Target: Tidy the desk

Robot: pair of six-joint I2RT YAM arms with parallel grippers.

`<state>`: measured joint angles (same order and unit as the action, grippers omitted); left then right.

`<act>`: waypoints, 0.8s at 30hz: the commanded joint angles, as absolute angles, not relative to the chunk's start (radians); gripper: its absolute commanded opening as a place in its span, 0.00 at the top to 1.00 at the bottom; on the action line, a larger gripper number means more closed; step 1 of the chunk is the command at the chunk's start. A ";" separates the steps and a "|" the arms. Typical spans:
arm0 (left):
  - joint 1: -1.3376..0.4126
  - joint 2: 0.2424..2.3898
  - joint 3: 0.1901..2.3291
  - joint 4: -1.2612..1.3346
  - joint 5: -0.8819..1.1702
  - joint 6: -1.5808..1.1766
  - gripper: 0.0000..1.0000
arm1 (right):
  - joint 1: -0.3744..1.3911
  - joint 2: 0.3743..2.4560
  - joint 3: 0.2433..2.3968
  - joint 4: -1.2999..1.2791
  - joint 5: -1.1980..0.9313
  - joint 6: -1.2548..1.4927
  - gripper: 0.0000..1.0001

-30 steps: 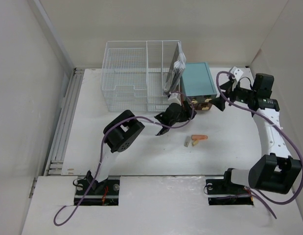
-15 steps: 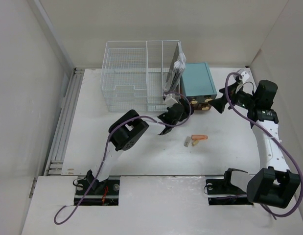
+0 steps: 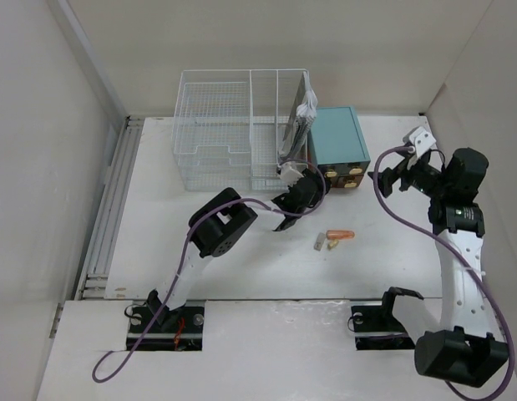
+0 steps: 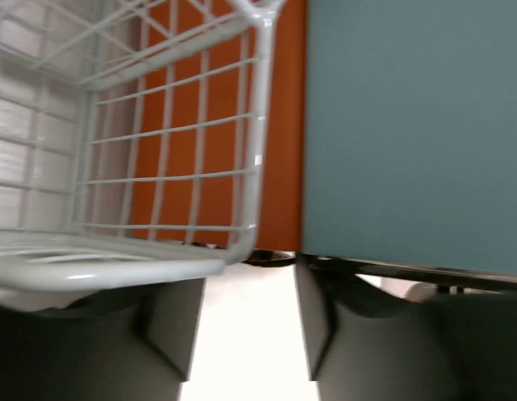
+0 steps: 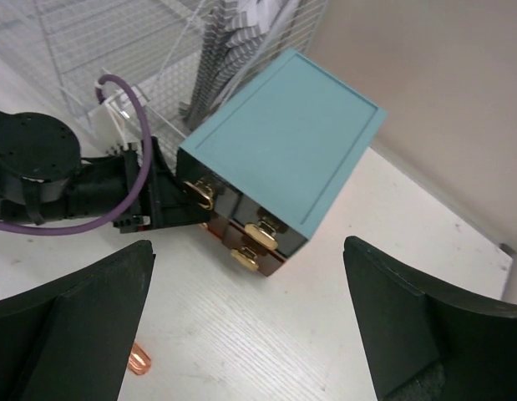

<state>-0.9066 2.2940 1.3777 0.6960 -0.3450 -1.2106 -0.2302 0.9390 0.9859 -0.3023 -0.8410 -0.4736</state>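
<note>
The white desk (image 3: 241, 259) holds a white wire-mesh rack (image 3: 233, 125) and a teal drawer box (image 3: 337, 138) side by side at the back. My left gripper (image 3: 296, 190) is low at the gap between rack and box, open and empty; in the left wrist view (image 4: 248, 288) bare desk shows between its fingers, with the mesh (image 4: 158, 167) on the left, the teal wall (image 4: 408, 125) on the right and an orange surface (image 4: 283, 125) behind. My right gripper (image 3: 390, 180) is wide open and empty, above the desk right of the box's drawers (image 5: 258, 234).
An orange pen (image 3: 342, 235) and two small pale pieces (image 3: 323, 244) lie on the desk in front of the box. The pen's tip shows in the right wrist view (image 5: 139, 359). Grey papers (image 3: 304, 117) stand in the rack's right compartment. Walls close in on both sides.
My right arm has drawn back to the right, away from the teal box's front. My left gripper has moved slightly up towards the gap between rack and box.
</note>
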 commanded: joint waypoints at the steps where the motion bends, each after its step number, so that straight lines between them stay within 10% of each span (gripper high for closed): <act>1: -0.896 2.313 1.422 0.706 -0.399 -1.236 0.61 | -0.235 0.933 1.002 -0.328 -0.730 -0.531 0.00; 16: -0.906 2.281 1.309 0.804 -0.388 -1.256 0.85 | -0.215 0.947 0.832 -1.093 -0.724 -2.005 0.07; 24: -0.939 2.220 1.181 0.893 -0.357 -1.256 0.85 | -0.123 0.965 0.762 -1.086 -0.724 -2.031 0.07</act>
